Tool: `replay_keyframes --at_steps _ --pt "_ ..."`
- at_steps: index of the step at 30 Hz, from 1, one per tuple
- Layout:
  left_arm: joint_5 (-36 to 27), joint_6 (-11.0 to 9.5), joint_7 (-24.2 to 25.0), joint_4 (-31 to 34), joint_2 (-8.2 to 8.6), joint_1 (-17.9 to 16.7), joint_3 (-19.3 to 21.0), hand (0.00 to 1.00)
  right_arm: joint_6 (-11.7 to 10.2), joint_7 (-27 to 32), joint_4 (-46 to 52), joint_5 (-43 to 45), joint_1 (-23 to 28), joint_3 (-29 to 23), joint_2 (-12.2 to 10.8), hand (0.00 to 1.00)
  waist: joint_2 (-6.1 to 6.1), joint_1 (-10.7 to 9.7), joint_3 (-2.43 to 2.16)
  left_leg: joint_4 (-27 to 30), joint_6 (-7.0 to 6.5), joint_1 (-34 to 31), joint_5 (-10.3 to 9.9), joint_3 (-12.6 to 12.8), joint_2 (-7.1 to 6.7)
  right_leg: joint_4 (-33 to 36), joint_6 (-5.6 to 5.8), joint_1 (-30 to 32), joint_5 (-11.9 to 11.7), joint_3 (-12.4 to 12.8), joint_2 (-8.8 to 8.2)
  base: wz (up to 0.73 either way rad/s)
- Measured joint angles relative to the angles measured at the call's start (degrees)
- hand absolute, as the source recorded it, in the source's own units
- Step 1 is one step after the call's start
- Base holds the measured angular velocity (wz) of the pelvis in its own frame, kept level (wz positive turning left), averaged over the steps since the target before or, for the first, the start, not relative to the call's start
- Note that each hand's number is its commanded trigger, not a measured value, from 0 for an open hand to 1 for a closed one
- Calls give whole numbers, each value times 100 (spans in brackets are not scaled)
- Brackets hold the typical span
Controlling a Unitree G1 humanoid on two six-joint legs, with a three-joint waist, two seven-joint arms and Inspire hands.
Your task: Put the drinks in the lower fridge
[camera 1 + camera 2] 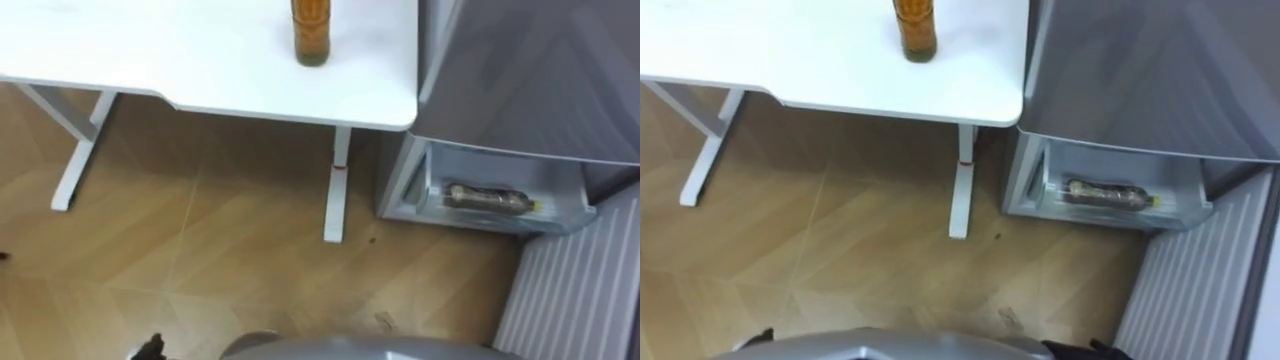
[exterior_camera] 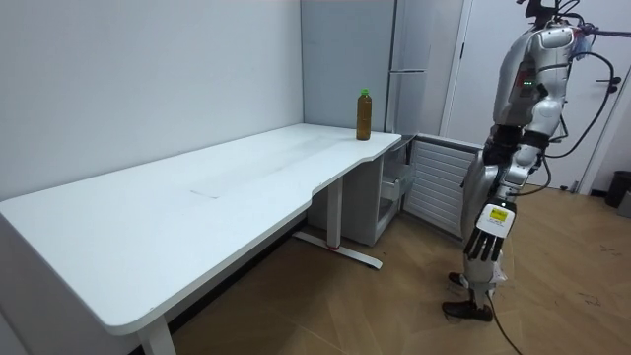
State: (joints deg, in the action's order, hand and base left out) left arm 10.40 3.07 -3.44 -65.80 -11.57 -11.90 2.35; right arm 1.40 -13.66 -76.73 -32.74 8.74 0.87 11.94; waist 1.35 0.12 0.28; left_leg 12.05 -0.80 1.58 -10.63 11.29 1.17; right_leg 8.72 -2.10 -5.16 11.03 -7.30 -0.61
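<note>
A brown drink bottle (image 1: pixel 311 35) with a green cap (image 2: pixel 363 96) stands upright at the white table's (image 1: pixel 200 60) far corner, next to the grey fridge (image 1: pixel 540 70). A second bottle (image 1: pixel 487 198) lies on its side in the fridge's open lower compartment (image 1: pixel 560 215). I stand on the wood floor a step back from both. My left hand (image 2: pixel 483 242) hangs at my side with straight fingers, holding nothing. A dark sliver of my right hand (image 1: pixel 1095 348) shows at the bottom edge.
The ribbed white lower fridge door (image 1: pixel 580 290) stands swung open at my right. The table's leg (image 1: pixel 336 185) is just left of the fridge. Bare wood floor (image 1: pixel 200 260) lies between me and the table.
</note>
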Motion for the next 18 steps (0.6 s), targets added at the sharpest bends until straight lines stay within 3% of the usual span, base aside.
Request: replay_keyframes --at_steps 8,13,18 --pt "40 285 -58 7 160 29 95 0 112 282 13 6 71 -5 -89 0 3 -8 1 -30 61 187 -63 97 11 -6 -38 -125 50 124 49 -9" --pt "22 269 -173 52 215 190 224 0 104 441 67 141 48 -5 -124 0 25 -16 13 -47 85 251 -82 83 17 -6 -58 -190 95 108 59 0" --pt "-427 25 -493 491 221 263 521 0 35 503 99 682 -83 -61 -114 0 -11 -27 -11 -65 93 283 -86 79 13 -11 -70 -210 104 142 63 0"
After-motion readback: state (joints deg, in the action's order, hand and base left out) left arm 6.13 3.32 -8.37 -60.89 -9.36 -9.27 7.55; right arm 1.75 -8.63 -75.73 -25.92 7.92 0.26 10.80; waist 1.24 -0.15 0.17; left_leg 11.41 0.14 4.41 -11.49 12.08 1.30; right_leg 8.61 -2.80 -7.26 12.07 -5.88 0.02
